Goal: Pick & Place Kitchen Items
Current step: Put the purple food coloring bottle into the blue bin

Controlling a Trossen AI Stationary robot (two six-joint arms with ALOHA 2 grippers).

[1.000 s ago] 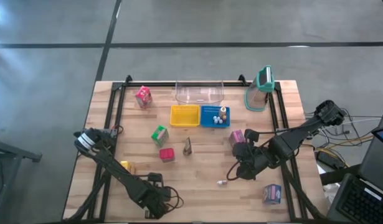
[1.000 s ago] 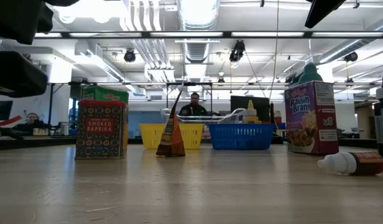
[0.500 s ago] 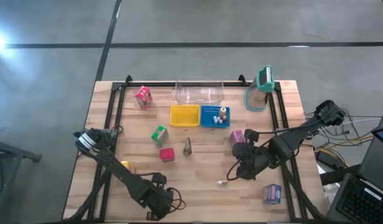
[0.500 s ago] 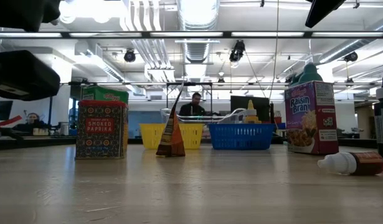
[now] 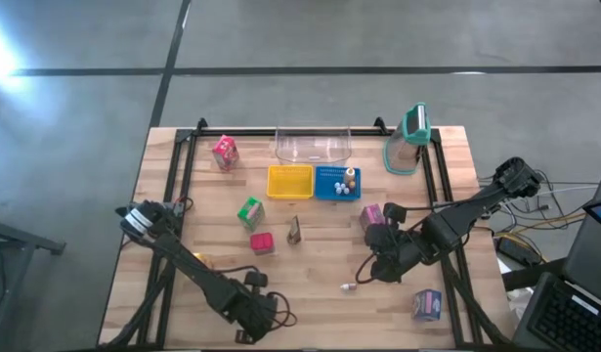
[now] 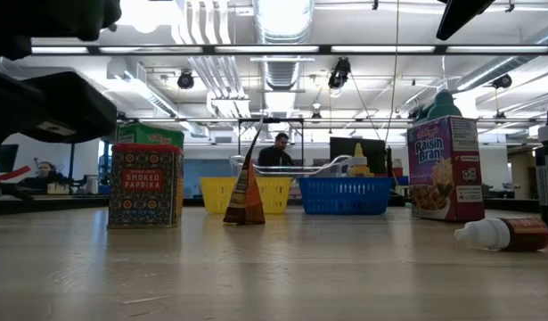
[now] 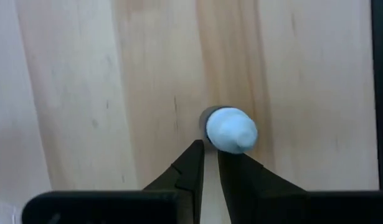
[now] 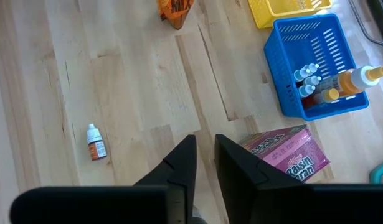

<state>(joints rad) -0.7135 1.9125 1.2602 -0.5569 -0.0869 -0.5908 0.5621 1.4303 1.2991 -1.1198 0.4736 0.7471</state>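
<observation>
The step in hand appears to be the move of a small dropper bottle (image 8: 96, 142) at the left gripper, well apart from the blue basket (image 8: 316, 68) that already carries bottles of the same kind.

To do it well, the left gripper's fingers should be set across the bottle's short axis, not along its length. A round body is likely to roll when only one finger touches it, so both should bear on it together.

The right gripper hangs above the bench between another dropper bottle and the Raisin Bran carton (image 8: 289, 152). Its fingers stand only a narrow gap apart; nothing sits between them, and nothing is touched.

The left gripper (image 7: 210, 157) is near the front edge of the bench. The bottle's pale blue rounded cap shows at its tips; contact cannot be told.
</observation>
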